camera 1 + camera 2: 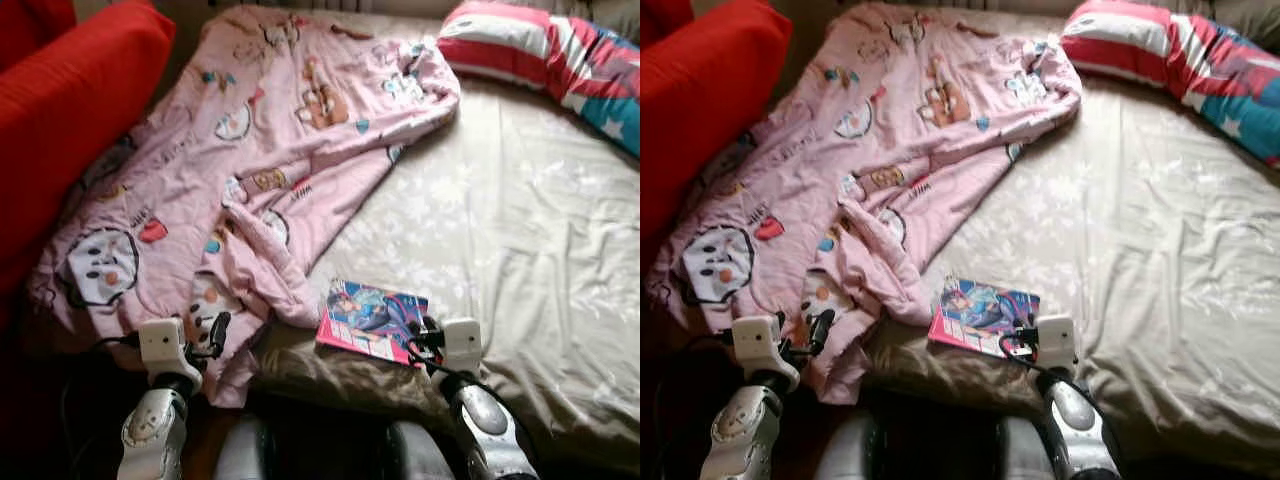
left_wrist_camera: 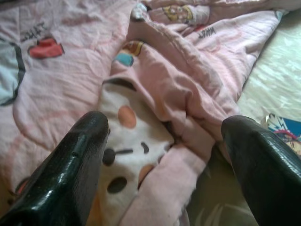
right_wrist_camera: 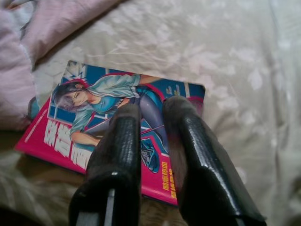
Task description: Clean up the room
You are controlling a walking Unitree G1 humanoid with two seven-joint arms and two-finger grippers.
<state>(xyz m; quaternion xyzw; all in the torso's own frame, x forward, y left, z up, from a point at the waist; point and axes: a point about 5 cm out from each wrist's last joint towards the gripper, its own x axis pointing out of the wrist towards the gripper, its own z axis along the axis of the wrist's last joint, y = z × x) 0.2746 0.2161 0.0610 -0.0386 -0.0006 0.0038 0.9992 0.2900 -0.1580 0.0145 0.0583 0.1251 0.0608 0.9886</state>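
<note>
A pink cartoon-print blanket (image 1: 250, 150) lies crumpled over the left half of the bed, one corner hanging off the front edge. My left gripper (image 1: 215, 335) is open just above that corner, and its wide-apart fingers (image 2: 89, 141) frame the folds of the blanket (image 2: 155, 70). A comic book (image 1: 365, 315) with a pink and blue cover lies flat on the beige sheet (image 1: 520, 250) near the front edge. My right gripper (image 3: 151, 110) hovers over the near right corner of the comic book (image 3: 89, 103). Its fingers are close together with nothing between them.
A red sofa cushion (image 1: 70, 100) borders the bed on the left. A red, white and blue pillow (image 1: 560, 60) lies at the far right corner. The right half of the sheet is bare. The floor in front of the bed is dark.
</note>
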